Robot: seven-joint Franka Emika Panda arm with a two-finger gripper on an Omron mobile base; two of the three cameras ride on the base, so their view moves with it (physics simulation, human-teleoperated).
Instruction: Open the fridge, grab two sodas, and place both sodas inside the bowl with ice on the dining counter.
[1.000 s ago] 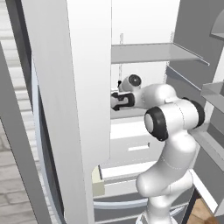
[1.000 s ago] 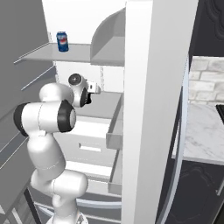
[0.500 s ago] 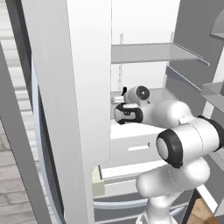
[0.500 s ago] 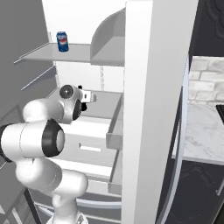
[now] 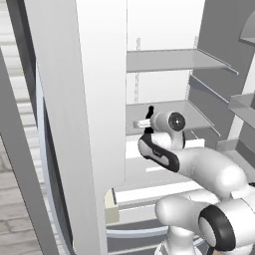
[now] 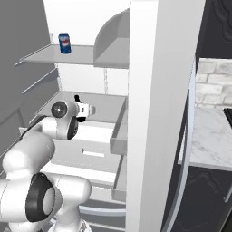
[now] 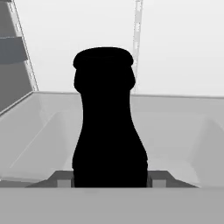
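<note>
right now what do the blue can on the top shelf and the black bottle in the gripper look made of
Blue can: likely painted metal, given its silvery rim and printed logo band. Black bottle: flat matte black with no highlights, so glass or plastic cannot be told. Shelf: smooth grey, plastic or coated metal.

Inside the fridge: soda can on upper shelf; dark bottle between gripper fingers, above lower shelf.

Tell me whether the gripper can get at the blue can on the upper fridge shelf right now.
Probably not yet: the gripper is shut on the dark soda over the lower shelf. The blue can stands alone on the upper shelf, nothing before it.
</note>
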